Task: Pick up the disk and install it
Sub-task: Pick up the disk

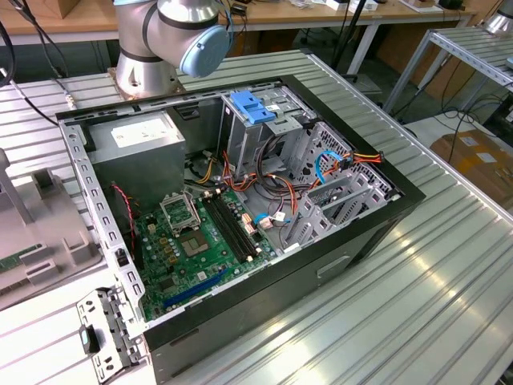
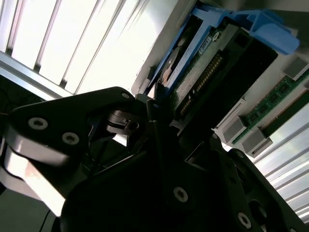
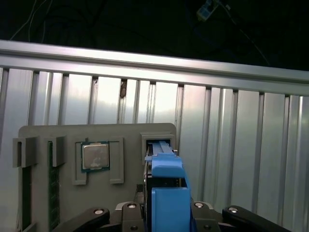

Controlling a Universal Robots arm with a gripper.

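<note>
On the grey tray (image 3: pixel 96 136), beside a processor chip (image 3: pixel 95 156), the disk (image 3: pixel 164 186) stands on edge in a slot — the gripper (image 2: pixel 153 116) is at its blue rail (image 3: pixel 169 166), but whether it clenches the disk I cannot tell.

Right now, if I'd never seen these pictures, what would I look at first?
Probably the open computer case on the metal table in the exterior view, green motherboard showing inside. In the first wrist view, the disk, edged bright blue, stands in a slot of a grey tray near a shiny chip.
</note>
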